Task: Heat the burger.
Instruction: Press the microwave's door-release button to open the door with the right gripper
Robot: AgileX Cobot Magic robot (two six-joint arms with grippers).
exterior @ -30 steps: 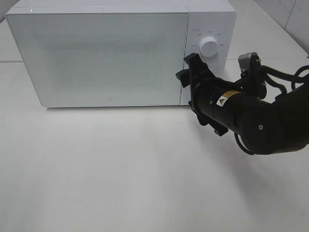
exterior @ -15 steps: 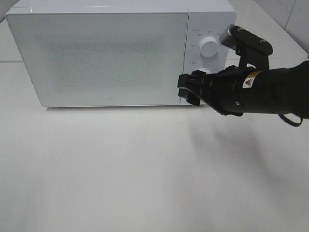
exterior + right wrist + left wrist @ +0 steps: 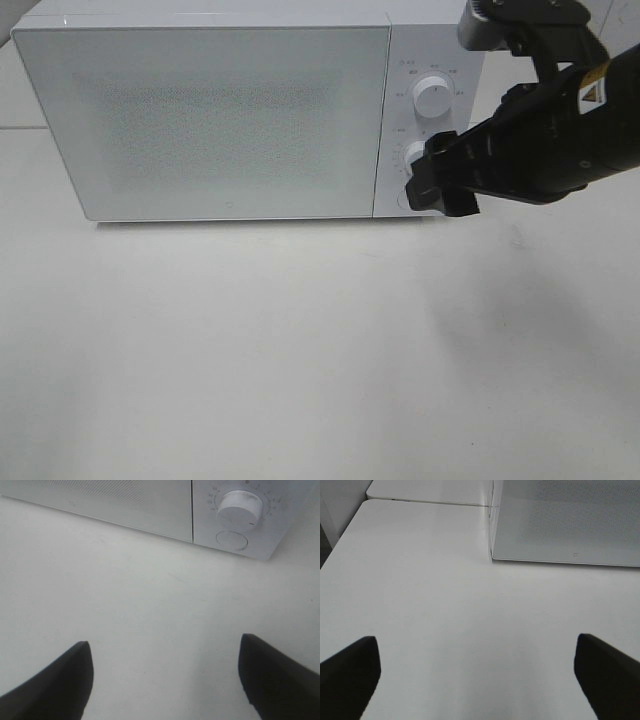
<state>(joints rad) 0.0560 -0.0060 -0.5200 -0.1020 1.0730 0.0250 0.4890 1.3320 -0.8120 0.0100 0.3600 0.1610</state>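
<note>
Burger: it shows in no view. It may be behind the shut, frosted, speckled door (image 3: 215, 110) of the white box-shaped microwave oven (image 3: 200, 12), but the panel is too opaque to tell. The black right gripper (image 3: 436, 192) hangs in front of the oven's control strip, low down, just below the round white lower dial (image 3: 414, 152) and well under the round white upper dial (image 3: 433, 97). Its jaws stand wide apart with nothing between them, and its wrist view shows bare surface up to the round flush push button (image 3: 232, 540). The black left gripper (image 3: 480, 677) is likewise spread and empty, near the oven's front left corner. The flat white tabletop (image 3: 300, 350) gives wide open room in front of the oven's base edge.
</note>
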